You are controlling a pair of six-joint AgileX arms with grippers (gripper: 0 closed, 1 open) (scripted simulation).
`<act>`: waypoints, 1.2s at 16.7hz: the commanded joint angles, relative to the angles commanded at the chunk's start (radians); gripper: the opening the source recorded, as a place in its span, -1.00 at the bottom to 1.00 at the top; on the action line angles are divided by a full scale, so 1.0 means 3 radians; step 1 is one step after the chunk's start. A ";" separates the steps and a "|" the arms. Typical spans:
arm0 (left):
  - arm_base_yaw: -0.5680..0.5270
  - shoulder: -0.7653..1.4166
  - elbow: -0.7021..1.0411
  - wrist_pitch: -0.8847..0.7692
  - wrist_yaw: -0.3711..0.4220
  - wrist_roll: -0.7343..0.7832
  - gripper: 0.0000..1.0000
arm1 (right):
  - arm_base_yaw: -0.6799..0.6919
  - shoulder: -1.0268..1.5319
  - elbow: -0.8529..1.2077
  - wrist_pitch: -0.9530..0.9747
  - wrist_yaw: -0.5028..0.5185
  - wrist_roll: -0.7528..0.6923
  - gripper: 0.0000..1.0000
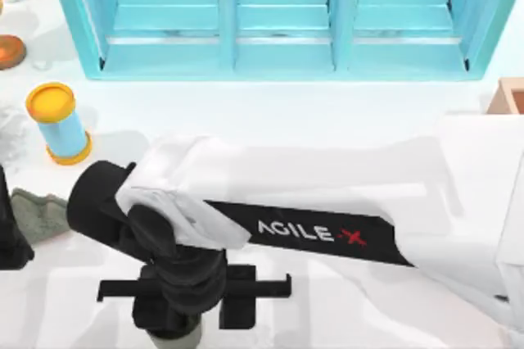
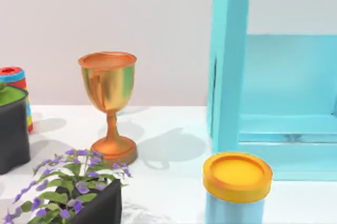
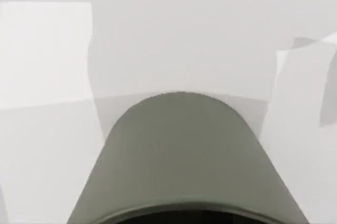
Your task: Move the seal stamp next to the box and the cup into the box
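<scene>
Overhead, the right arm, white with an AGILE-X label, reaches from the table's right edge across to the lower left. Its black wrist and right gripper hang at the picture's bottom edge, above a small grey-green rim, the cup, mostly hidden under them.

- Cup, right wrist view: dark olive wall rising up close from the near edge, its mouth cut off. The fingers are out of sight there, and from above the wrist covers them, so whether they grip the cup cannot be told.
- Box: a tan corner at the right edge, mostly cut off, well apart from the cup.
- Left arm: a dark sliver at the left edge, parked beside a grey-green patch that is hard to make out.
- Turquoise shelf cabinet: spans the far side, its top cropped.
- Light-blue cylinder with yellow lid: upright on the left, near the cabinet's left corner; in the left wrist view its lower part is cut off.
- Gold goblet: upright, left of the cabinet wall.
- Purple-flowered plant in a dark pot: cropped at the near edge.
- Open white table: a bare strip between cabinet front and right arm.
</scene>
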State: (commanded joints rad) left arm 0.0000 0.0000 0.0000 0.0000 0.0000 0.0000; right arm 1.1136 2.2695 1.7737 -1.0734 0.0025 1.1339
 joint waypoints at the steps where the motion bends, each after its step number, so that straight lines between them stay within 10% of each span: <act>1: 0.0000 0.0000 0.0000 0.0000 0.0000 0.0000 1.00 | 0.0000 0.0000 0.0000 0.0000 0.0000 0.0000 -0.66; 4: 0.0000 0.0000 0.0000 0.0000 0.0000 0.0000 1.00 | 0.0000 0.0000 0.0000 0.0000 0.0000 0.0000 -1.00; 20: 0.0000 0.0000 0.0000 0.0000 0.0000 0.0000 1.00 | -0.0280 -0.0976 -0.0489 -0.0420 -0.0007 -0.0283 -1.00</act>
State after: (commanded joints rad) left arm 0.0000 0.0000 0.0000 0.0000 0.0000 0.0000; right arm 1.0297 1.9767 1.6270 -1.1995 0.0004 1.0491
